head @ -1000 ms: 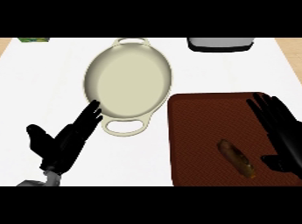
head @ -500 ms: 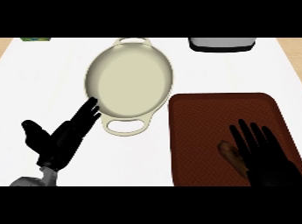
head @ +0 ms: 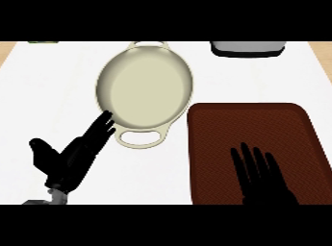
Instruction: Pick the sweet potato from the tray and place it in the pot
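A cream oval pot (head: 146,89) with two loop handles stands on the white counter, empty inside. To its right lies the dark brown tray (head: 261,120). My right hand (head: 261,180) lies flat over the tray's near part, fingers straight and pointing away from me. The sweet potato does not show; the hand covers the spot where it lay. My left hand (head: 72,161) rests open at the lower left, fingers up, its tips close to the pot's near handle (head: 140,139).
A grey and black appliance (head: 248,48) stands at the counter's far right edge. A small green object (head: 44,42) sits at the far left corner. Wooden floor shows past both side edges of the counter.
My right hand has moved from the tray's right edge leftward and down over the sweet potato, hiding it. The left hand has stayed roughly in place.
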